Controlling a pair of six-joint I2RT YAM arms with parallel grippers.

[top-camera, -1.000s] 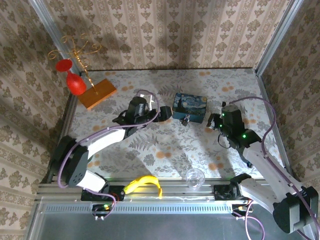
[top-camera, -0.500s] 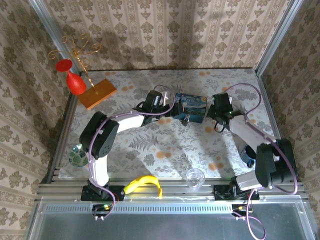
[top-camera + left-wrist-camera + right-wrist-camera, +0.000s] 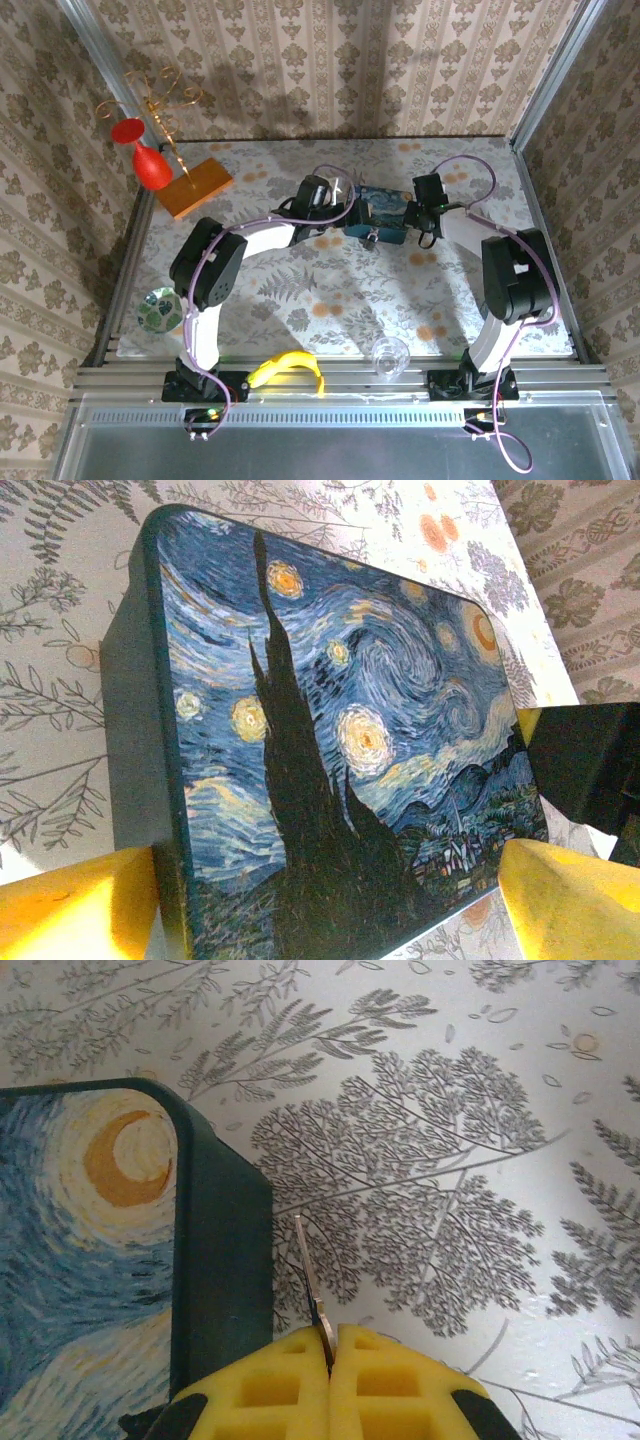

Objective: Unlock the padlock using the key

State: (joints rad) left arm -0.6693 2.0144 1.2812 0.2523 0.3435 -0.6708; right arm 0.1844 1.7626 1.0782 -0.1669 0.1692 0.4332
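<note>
The blue painted tin lies at the table's middle back. The padlock is a tiny metal lock at the tin's near side. My left gripper reaches in from the left. In its wrist view it is open and straddles the tin; the yellow fingers stand close on either side. My right gripper is at the tin's right end. In its wrist view it is shut on the key, whose blade points ahead along the tin's dark wall without touching it.
A wooden block, a red goblet and a gold wire stand occupy the back left. A patterned dish lies at the left edge. A banana and a clear glass sit on the near rail. Wallpapered walls close three sides.
Both arms swung in toward the tin. The left gripper came to straddle it and its jaws narrowed a little. The right gripper carried the key to the tin's right end.
</note>
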